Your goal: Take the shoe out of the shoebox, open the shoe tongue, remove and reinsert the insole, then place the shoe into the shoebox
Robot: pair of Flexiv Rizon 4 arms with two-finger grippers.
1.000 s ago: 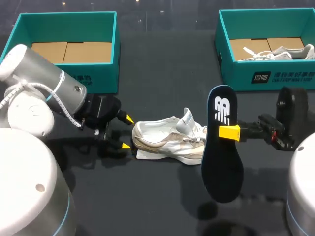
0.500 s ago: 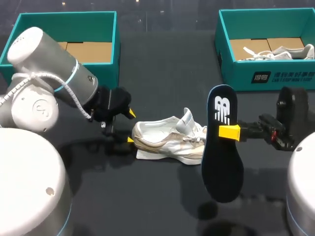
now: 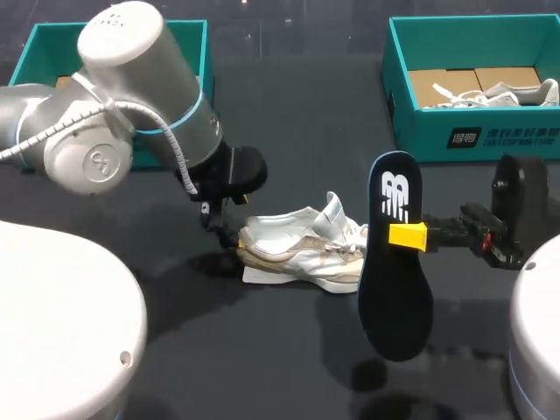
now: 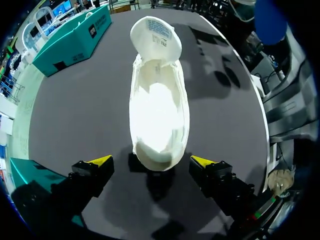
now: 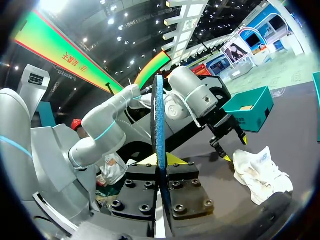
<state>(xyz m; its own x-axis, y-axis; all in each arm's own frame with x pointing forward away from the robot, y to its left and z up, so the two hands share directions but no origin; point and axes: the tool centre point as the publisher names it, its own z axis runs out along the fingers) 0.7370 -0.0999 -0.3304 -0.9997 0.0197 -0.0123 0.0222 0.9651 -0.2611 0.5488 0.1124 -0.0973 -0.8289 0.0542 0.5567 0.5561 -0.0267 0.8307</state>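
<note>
- Both arms work: your right gripper [image 3: 408,236] clamps the insole [image 3: 394,306] aloft (clear of the shoe [image 3: 302,248]).
- Your left gripper [image 4: 151,161] gapes around the heel on the table [image 3: 289,350], likely to steady it.

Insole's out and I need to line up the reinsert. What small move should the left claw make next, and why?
Probably lower the left claw and close it on the heel of the shoe: its fingers stand open either side of the heel, and the right claw holds the insole upright, clear of the shoe, which lies unheld.
</note>
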